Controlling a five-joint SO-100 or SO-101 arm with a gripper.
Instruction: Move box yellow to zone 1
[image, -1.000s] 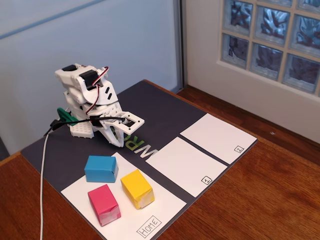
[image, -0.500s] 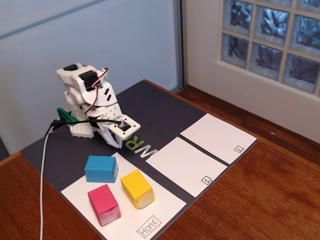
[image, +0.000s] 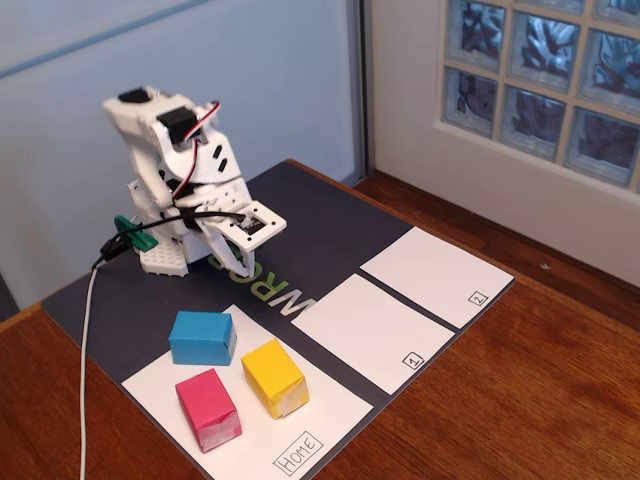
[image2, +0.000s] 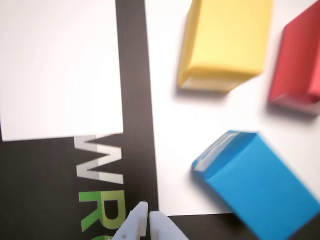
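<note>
The yellow box (image: 274, 377) sits on the Home panel (image: 300, 452), beside the pink block (image: 208, 409) and the blue block (image: 202, 337). In the wrist view the yellow box (image2: 225, 42) lies at the top, far from my fingertips. Zone 1 (image: 370, 330) is the white panel right of Home; its boxed "1" is at its near corner. In the wrist view a white panel (image2: 60, 70) fills the upper left. My gripper (image: 240, 268) hangs low over the dark mat behind the blocks. In the wrist view the gripper (image2: 148, 216) is shut and empty.
The dark mat (image: 320, 220) carries white and green lettering. The panel marked "2" (image: 435, 275) lies right of zone 1. The blue block (image2: 260, 182) and pink block (image2: 299, 60) lie near the yellow one in the wrist view. A white cable (image: 88, 350) runs down the left.
</note>
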